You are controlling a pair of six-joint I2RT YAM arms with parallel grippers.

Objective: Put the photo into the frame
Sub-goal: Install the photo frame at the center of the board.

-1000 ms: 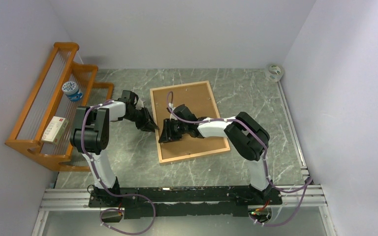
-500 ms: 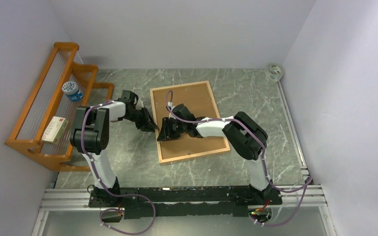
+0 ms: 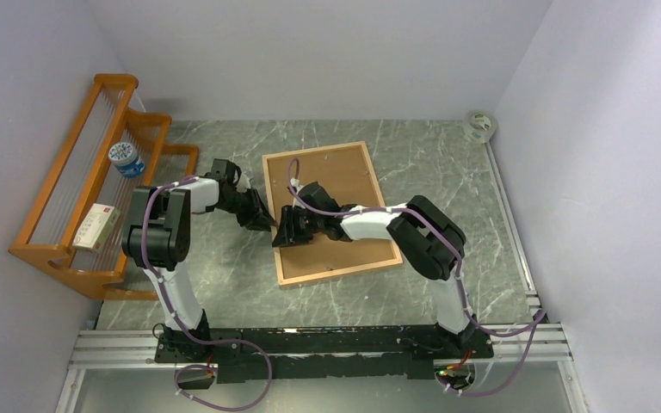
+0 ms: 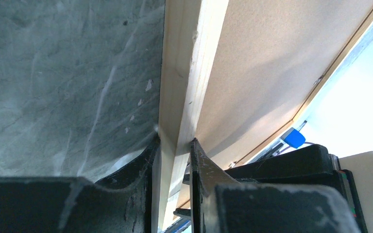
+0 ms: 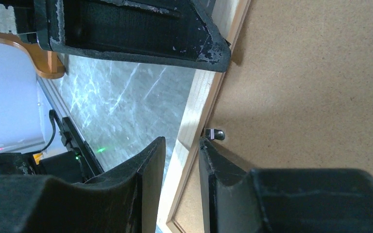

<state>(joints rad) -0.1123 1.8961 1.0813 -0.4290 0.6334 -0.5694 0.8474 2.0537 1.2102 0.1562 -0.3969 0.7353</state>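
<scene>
You are gripping the frame (image 3: 330,213) rail with the left pincer (image 4: 174,145), the right pincer (image 5: 180,148) straddling it still part open, and next likely closing.

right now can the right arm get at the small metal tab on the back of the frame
Probably yes: the right gripper already straddles the frame rail, and the tab lies bare beside its inner finger, nothing covering it.
</scene>
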